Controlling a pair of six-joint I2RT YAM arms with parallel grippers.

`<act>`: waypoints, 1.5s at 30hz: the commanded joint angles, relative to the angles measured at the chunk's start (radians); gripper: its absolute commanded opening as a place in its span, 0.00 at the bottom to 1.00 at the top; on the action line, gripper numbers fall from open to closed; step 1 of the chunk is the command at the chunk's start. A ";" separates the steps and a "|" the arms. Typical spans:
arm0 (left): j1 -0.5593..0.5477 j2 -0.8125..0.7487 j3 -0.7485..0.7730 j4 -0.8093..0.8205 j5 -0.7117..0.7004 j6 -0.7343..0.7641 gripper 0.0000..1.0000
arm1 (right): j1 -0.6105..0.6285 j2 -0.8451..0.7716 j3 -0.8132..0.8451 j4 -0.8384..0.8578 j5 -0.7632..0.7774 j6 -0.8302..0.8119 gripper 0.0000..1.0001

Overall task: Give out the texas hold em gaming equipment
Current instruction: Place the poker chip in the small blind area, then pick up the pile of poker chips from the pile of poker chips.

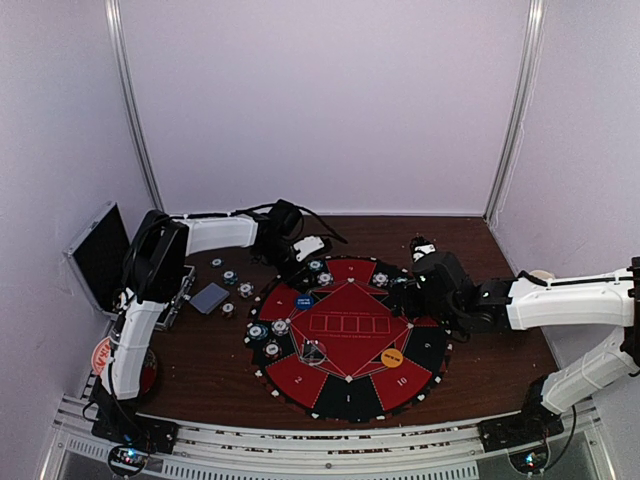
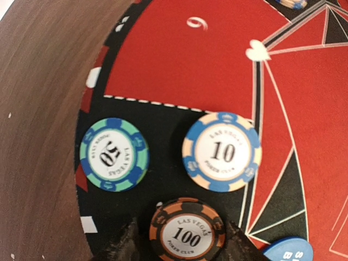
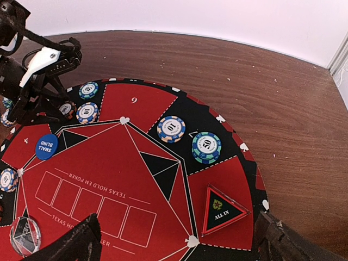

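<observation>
In the left wrist view an orange-and-black 100 chip (image 2: 187, 232) lies flat on a black sector of the round mat (image 2: 179, 60). My left gripper (image 2: 185, 242) straddles it, open a little, with a thin gap on the left side. Beyond it lie a teal 50 chip (image 2: 114, 154) and a blue 10 chip (image 2: 222, 151). My right gripper (image 3: 179, 244) hangs wide open over the mat's right side, holding nothing. A 10 chip (image 3: 171, 129) and a 50 chip stack (image 3: 206, 147) sit ahead of it. The blue button (image 1: 304, 301) and orange button (image 1: 392, 356) rest on the mat.
The card deck (image 1: 209, 297) and loose chips (image 1: 230, 277) lie on the wood left of the mat (image 1: 350, 345), beside an open case (image 1: 100, 255). An "ALL IN" triangle (image 3: 224, 209) and a clear disc (image 3: 25, 235) lie on the mat. Walls close in on three sides.
</observation>
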 commanded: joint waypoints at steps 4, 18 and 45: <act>-0.003 -0.021 0.004 0.025 -0.054 0.007 0.70 | 0.005 0.000 0.015 -0.004 0.010 -0.009 1.00; 0.056 -0.335 -0.199 -0.005 -0.096 0.035 0.95 | 0.006 -0.015 0.009 -0.003 0.007 -0.009 1.00; 0.231 -0.621 -0.797 0.060 -0.021 0.159 0.90 | 0.008 0.004 0.014 -0.003 0.002 -0.009 1.00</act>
